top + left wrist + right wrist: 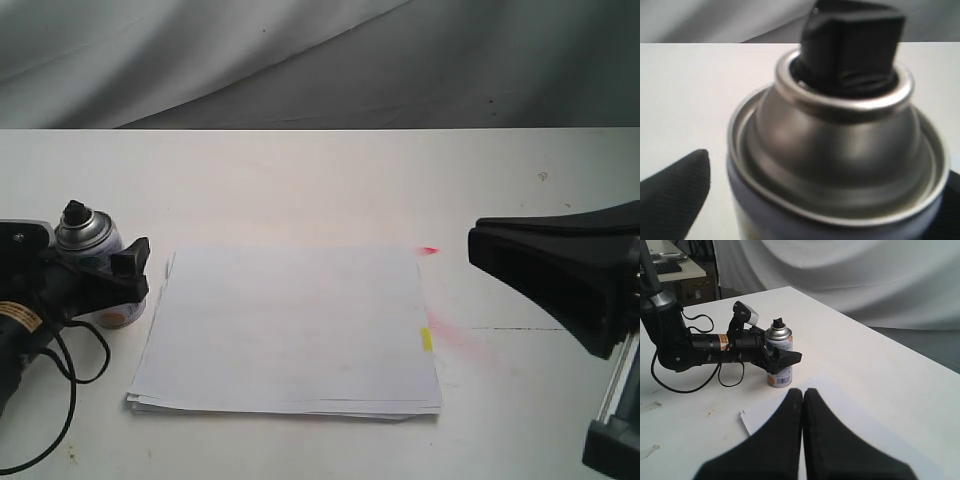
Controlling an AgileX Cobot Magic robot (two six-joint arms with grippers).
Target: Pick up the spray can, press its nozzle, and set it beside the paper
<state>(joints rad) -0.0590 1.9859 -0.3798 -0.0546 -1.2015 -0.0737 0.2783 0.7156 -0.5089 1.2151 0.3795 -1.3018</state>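
Two sightings: seeing left gripper [780, 357] open astride spray can [88, 236], upright just beside paper [290, 325]; seeing right gripper [803, 405] pinched shut. Judging can light, rigid, slick; recommending gripping mid-label, below nozzle [852, 42].

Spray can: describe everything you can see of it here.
The spray can stands upright on the white table, beside the paper, not touching it. Bare silver metal dome, black plastic nozzle, no cap, pale label with an orange dot low down. The left hand straddles its body, one finger clear of it.

White paper [290, 330], black nozzle [852, 40], silver can [840, 150]
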